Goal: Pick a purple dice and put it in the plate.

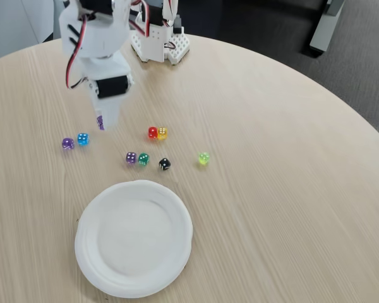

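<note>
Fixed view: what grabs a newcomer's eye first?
The big white plate at the front of the round wooden table, holding no dice. Behind it, a scatter of small coloured dice. At upper left the white arm's pincer points down, a purple dice at its tip.

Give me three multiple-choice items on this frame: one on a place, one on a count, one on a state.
1. The blue die lies beside:
A. a purple die
B. the black die
C. the yellow-green die

2. Purple dice lying free on the table:
A. none
B. two
C. five

3. The plate is:
A. holding dice
B. empty
C. overturned

Answers:
1 A, the two sit side by side at left.
2 B, the other is by the green die; a third shows at the gripper.
3 B, it is bare white.
</note>
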